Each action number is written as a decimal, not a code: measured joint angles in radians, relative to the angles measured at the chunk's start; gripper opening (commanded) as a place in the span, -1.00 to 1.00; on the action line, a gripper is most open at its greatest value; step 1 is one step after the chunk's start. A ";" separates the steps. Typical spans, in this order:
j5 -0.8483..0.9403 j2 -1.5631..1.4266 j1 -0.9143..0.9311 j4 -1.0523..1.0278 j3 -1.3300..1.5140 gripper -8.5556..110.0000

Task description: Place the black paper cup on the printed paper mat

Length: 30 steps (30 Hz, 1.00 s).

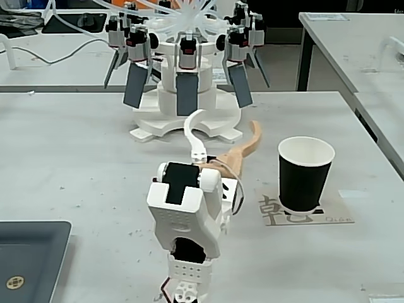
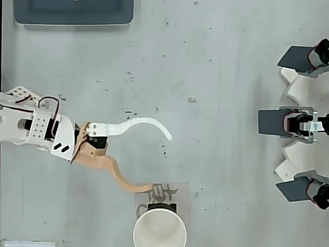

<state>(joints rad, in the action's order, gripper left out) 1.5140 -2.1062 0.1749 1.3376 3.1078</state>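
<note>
The black paper cup (image 1: 305,173) stands upright on the printed paper mat (image 1: 274,211), its white inside showing from above (image 2: 159,227). In the overhead view the mat (image 2: 163,194) pokes out beside the cup. My gripper (image 2: 160,162) is open, with nothing between its fingers: the white finger (image 2: 146,123) curves away from the cup, and the tan finger (image 2: 121,177) ends at the mat's edge next to the cup. In the fixed view the gripper (image 1: 226,126) sits left of the cup, apart from it.
A white multi-armed device with grey paddles (image 1: 186,76) stands at the back of the table (image 2: 298,123). A dark grey tray (image 1: 28,259) lies at the front left (image 2: 74,11). Another table (image 1: 360,44) stands to the right.
</note>
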 measured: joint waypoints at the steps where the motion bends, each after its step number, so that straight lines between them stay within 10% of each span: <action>1: 0.000 0.000 -0.021 -0.002 0.000 -0.44; 30: -0.003 0.511 -0.206 -0.318 -0.738 -0.64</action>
<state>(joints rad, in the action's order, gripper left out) 1.5110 -1.5953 -0.0307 1.0201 2.3700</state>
